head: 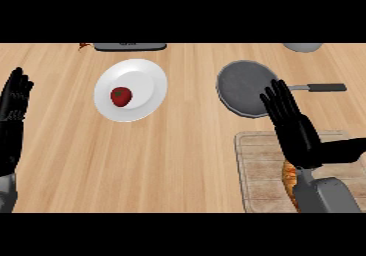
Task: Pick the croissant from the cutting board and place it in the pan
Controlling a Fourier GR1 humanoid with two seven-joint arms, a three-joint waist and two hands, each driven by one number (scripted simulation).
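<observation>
**Croissant pickup: robot hand right over it**

Wooden table all round. The right robot hand is spread wide with straight fingers, holding nothing, hovering over the cutting board. The croissant sits on that board, mostly hidden under the wrist, so I can't quite tell how it lies. Best bet imo: drop lower, curl round its middle, lift straight, then carry it to the pan just beyond the board. The pan has nothing in it. The white plate holds a strawberry. The left robot hand rests open at the left edge.
</observation>
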